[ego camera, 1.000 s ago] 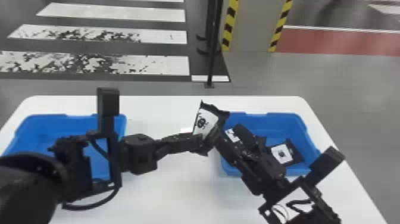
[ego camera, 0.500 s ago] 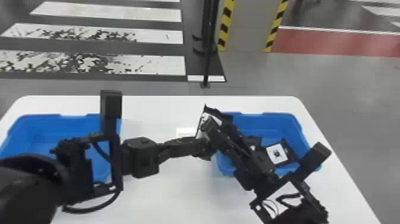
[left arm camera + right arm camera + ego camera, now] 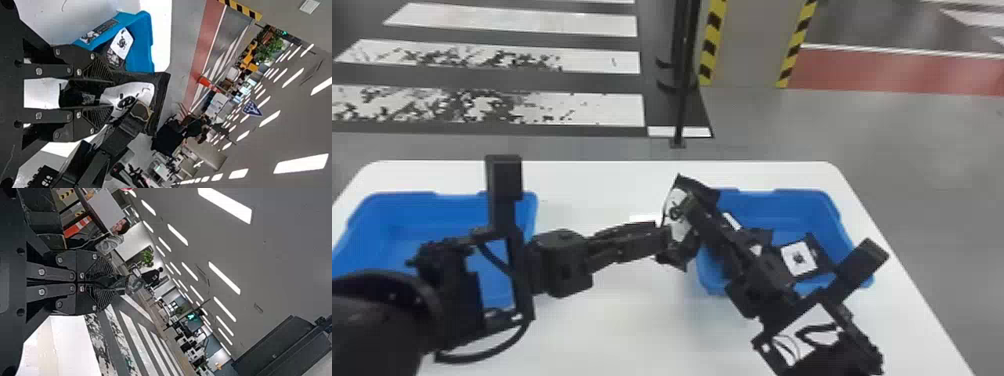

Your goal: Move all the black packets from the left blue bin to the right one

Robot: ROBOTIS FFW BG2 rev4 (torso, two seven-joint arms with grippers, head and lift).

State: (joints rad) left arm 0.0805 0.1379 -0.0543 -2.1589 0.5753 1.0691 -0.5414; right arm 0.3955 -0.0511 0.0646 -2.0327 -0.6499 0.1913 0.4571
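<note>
The black packet [image 3: 678, 231] is up between the two grippers, near the left edge of the right bin [image 3: 802, 199], above the table [image 3: 612, 325]. Its white patch shows between black ends.

The left gripper [image 3: 666, 240] reaches in from the left, its fingers part open, and one end of the packet lies in the gap between them — whether they press on it I cannot tell. The right gripper [image 3: 688, 202] comes in over the right bin from the lower right, its fingers nearly together in the right wrist view, with a dark edge of the packet pinched at the tips. In the left wrist view, one right fingertip overlaps the packet's printed face.

More packets [image 3: 798, 257] lie in the right bin, one with a square white label facing up, others partly hidden by the right arm. The left bin [image 3: 407, 205] sits at the table's left side, partly behind the left arm. Beyond the table stands a black pole [image 3: 682, 105] — to its left, white stripes [image 3: 592, 105] on the floor.
</note>
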